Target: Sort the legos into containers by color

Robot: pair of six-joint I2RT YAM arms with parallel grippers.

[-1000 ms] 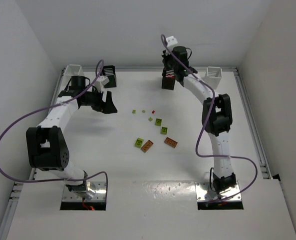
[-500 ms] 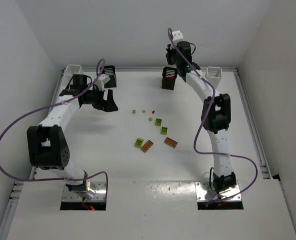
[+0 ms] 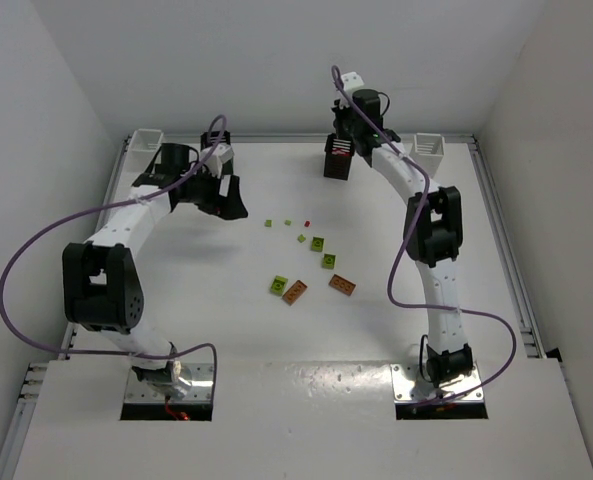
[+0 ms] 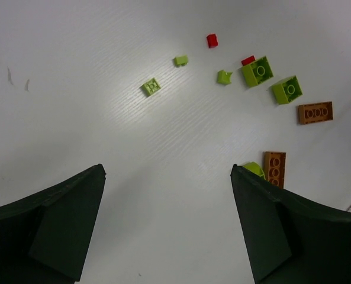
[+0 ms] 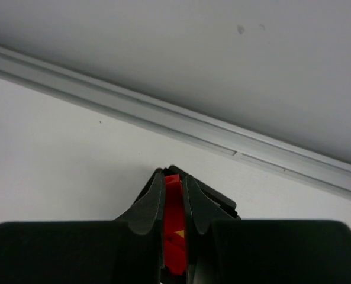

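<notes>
The left pincer (image 4: pixel 168 170) has swung toward the legos (image 4: pixel 261 71), fingers wide apart; the right pincer (image 5: pixel 170 173) is pressed together.

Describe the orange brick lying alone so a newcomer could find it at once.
On the white table, find the scatter of small bricks in the middle. Two orange ones lie nearest the arms' bases; pick the right-hand orange brick. The left-hand orange brick has a yellow-green brick beside it.
</notes>
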